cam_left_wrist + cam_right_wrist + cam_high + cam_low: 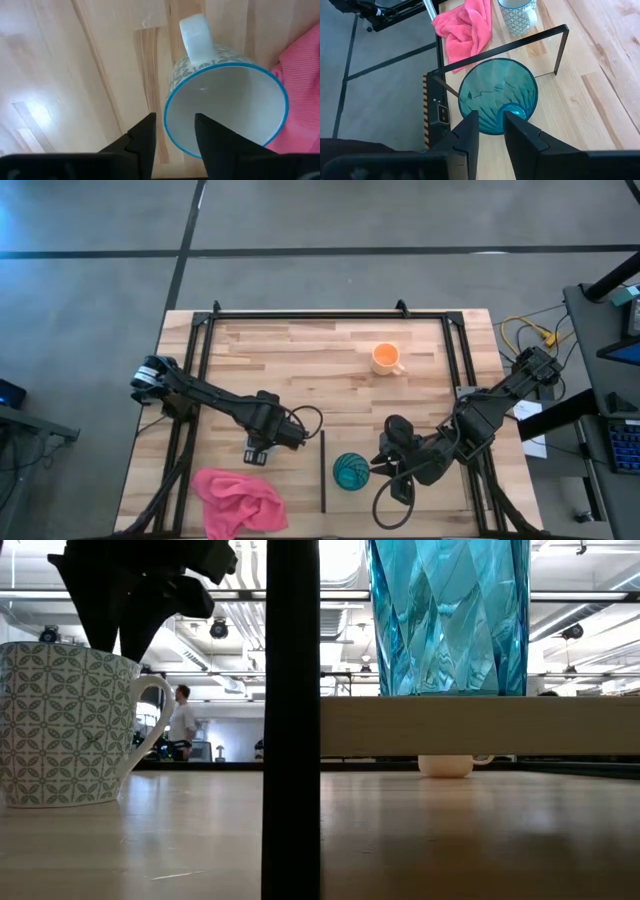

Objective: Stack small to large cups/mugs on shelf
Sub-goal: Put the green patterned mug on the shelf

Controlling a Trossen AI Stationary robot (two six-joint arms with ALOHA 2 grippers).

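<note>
Table: wood top [300,350], dark frame rails at back and sides.
Right gripper [491,131]: fingers part open beside tumbler [497,97] rim, both on the near side; not gripping it. Tumbler stands on shelf [480,726].
Left gripper [174,134]: parted over white mug [227,107] rim, not closed; mug on table left of shelf, just beside pink cloth [238,498].
Orange mug [386,359]: far back, untouched.
Progress: probably early, nothing nested.
Room: upright strip [323,470] stands between white mug and shelf; cloth crowds mug.
</note>
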